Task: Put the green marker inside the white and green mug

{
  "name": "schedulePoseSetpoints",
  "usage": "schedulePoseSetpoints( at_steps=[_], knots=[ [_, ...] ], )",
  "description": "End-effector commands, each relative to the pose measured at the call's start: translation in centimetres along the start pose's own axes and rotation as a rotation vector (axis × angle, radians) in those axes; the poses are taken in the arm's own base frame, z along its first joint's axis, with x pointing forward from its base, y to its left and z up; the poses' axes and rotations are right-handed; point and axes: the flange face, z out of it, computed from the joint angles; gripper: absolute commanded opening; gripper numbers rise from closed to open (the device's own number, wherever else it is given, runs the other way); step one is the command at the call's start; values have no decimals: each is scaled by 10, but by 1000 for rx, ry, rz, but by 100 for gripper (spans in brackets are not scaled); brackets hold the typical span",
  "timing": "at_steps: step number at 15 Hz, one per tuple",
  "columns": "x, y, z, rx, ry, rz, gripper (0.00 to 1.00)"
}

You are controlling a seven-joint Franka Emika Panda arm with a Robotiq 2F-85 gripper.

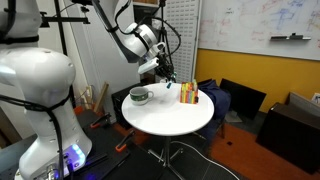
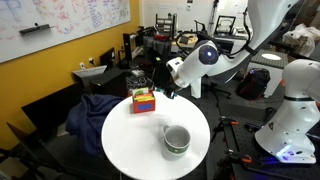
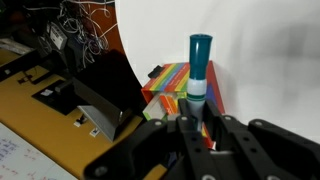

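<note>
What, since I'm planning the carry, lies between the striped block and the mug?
Nothing: bare table between the block and the mug, in an exterior view.

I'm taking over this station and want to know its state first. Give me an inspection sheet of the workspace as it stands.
Surface: round white table.
Job's things: green marker is held in the gripper above the table, not in the mug. The white and green mug sits apart from the block.
Clutter: striped block, near the table's edge.
Grippers: gripper is at the marker's upper end; its jaws are closed on the marker.
Cables: tangled wires off the table, in the wrist view.
Surroundings: whiteboard on a yellow wall; white robot body beside the table.
</note>
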Motion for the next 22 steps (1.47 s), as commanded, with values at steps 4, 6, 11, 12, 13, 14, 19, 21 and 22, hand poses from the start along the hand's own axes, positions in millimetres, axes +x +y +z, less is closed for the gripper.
schedulePoseSetpoints(
  at_steps=[4, 6, 11, 12, 13, 14, 19, 21, 22],
  knots=[
    [25, -11, -9, -88, 107, 89, 5],
    [32, -15, -11, -95, 144, 115, 5],
    [46, -27, -11, -105, 246, 179, 5],
    [48, -31, -10, -102, 266, 187, 5],
    [50, -34, -10, -103, 284, 195, 5],
    [51, -37, -8, -104, 298, 203, 5],
    [44, -39, -1, -83, 279, 176, 5],
    [43, -41, 3, -84, 274, 170, 20],
    [43, -41, 3, -84, 273, 169, 20]
  ],
)
